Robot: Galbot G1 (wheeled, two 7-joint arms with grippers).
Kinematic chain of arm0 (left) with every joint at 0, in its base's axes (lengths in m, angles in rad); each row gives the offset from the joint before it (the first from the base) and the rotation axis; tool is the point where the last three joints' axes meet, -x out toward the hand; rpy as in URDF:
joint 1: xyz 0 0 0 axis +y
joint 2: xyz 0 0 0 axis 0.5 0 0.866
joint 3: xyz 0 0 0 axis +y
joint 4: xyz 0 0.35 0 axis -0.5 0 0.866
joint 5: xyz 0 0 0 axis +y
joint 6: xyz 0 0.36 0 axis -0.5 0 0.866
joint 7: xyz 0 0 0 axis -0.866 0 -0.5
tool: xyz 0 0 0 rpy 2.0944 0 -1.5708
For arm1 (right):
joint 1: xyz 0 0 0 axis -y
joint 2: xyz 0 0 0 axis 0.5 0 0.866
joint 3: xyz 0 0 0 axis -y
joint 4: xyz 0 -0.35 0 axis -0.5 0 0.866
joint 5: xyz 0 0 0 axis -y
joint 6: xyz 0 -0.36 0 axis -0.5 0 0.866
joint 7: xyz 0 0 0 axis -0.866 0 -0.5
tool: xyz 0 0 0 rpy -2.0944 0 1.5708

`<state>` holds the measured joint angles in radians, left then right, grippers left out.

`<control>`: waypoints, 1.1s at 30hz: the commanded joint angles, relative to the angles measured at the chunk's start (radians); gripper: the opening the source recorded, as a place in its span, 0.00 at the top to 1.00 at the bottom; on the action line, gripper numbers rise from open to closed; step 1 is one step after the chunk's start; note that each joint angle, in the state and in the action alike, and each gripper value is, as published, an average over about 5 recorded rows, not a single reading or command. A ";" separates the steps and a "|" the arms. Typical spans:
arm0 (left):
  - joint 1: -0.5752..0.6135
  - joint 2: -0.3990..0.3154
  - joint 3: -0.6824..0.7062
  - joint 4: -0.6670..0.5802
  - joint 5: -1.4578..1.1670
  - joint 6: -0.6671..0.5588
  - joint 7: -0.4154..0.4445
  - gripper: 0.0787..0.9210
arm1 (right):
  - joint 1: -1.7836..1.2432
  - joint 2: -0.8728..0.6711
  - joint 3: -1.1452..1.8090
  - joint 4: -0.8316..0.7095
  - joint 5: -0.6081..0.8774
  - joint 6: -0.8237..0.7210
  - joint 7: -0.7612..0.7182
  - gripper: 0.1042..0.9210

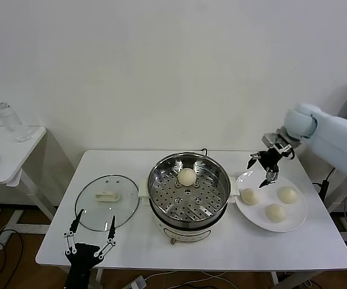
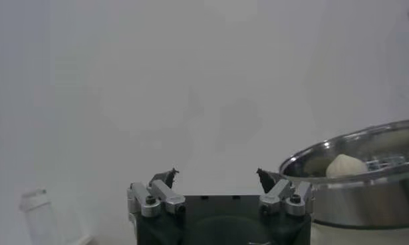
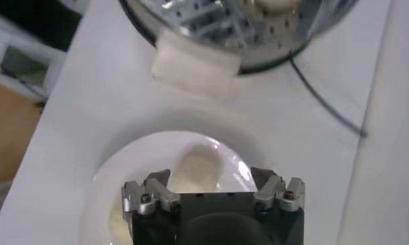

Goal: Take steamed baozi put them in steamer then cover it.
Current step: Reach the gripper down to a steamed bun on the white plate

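Cream-white steamed baozi (image 1: 249, 196) sits on the plate (image 1: 294, 224) just below the right tool (image 1: 264, 170), fingers apart.

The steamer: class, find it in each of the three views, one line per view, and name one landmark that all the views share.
Head view: the steamer stands mid-table, between the cover and the plate.
Left wrist view: its steel wall shows beyond the open left gripper.
Right wrist view: its rim and tray lie beyond the plate, past the open right gripper.
Shared landmark: the baozi inside it.

Right tool (image 1: 264, 171) open above plate (image 1: 294, 224); one baozi (image 1: 187, 176) in steamer (image 1: 188, 188).
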<state>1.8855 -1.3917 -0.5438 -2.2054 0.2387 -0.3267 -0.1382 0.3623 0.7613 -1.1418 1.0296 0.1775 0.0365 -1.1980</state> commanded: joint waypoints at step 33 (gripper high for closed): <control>0.010 -0.004 -0.032 0.001 -0.006 -0.009 -0.001 0.12 | -0.263 0.112 0.135 -0.213 -0.105 -0.040 0.125 0.13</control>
<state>1.8960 -1.3954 -0.5743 -2.2062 0.2335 -0.3354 -0.1391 0.1207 0.8676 -1.0215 0.8252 0.0795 -0.0018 -1.0809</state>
